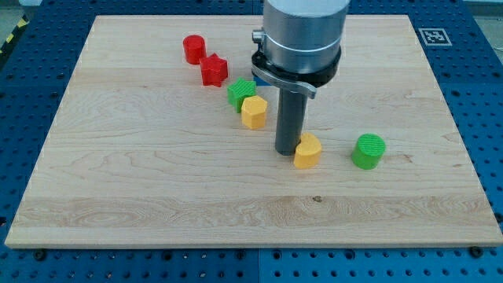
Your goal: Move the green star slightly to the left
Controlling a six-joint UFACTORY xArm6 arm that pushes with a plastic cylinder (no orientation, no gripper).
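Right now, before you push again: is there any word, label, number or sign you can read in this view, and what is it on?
No readable words, brands or numbers anywhere.
Only sign: a black-and-white square marker printed on the blue surface beside the wooden board at the view's top right corner; it carries a pattern, not letters.
The blocks and my arm show no lettering.
My tip rests just left of the yellow block.

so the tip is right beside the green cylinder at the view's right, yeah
No. My tip is beside the yellow block, at its left side. The green cylinder sits apart, further to the view's right. The camera view shows this.
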